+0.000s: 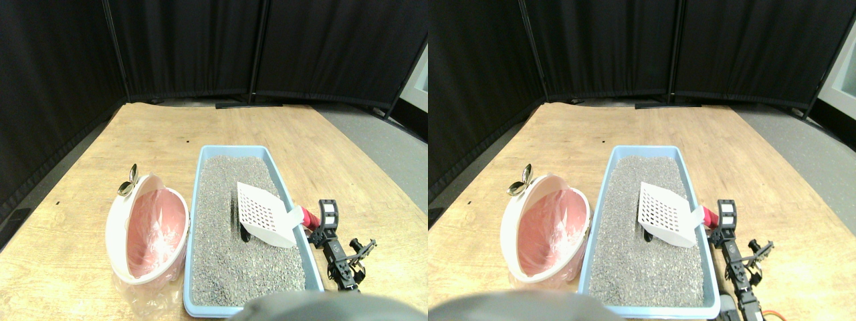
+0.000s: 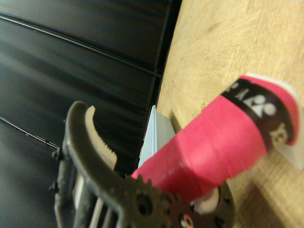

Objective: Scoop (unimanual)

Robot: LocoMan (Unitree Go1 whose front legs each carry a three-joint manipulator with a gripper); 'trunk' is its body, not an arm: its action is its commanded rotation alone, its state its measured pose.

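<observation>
A wooden tabletop (image 1: pixel 154 140) backed by black curtain panels (image 1: pixel 200 47) carries, nearest, one right gripper (image 1: pixel 319 226) clamped on the red-wrapped handle (image 1: pixel 308 217) of one white slotted scoop (image 1: pixel 266 214), tilted over one blue litter tray (image 1: pixel 194 200), with one pink-lined bin (image 1: pixel 144 227) just beside it.

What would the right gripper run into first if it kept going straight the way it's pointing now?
Probably the litter box: the right gripper points toward the back along its right side, holding the scoop by its red handle. The scoop's blade would meet the litter first, though depth is hard to judge.
</observation>
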